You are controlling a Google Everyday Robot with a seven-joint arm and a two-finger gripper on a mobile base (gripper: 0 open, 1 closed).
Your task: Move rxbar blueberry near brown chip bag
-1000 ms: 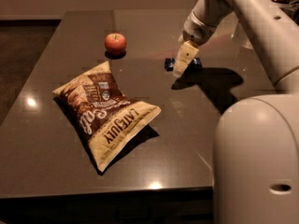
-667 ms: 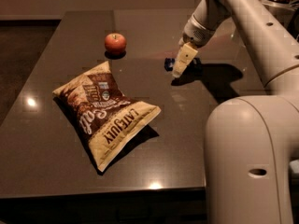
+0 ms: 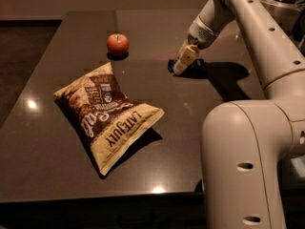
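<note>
**Grasp stage at the rxbar blueberry**

The gripper (image 3: 185,61) is seen right at the rxbar blueberry (image 3: 170,66), which lies on the surface (image 3: 57,166) well apart from the brown chip bag (image 3: 107,120). Whether the bar is held cannot be told. A firm grasp is likely needed next, then a carry toward the bag.

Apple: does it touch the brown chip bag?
No, the apple stands apart from the brown chip bag, while the pincer is down at the rxbar blueberry.
</note>
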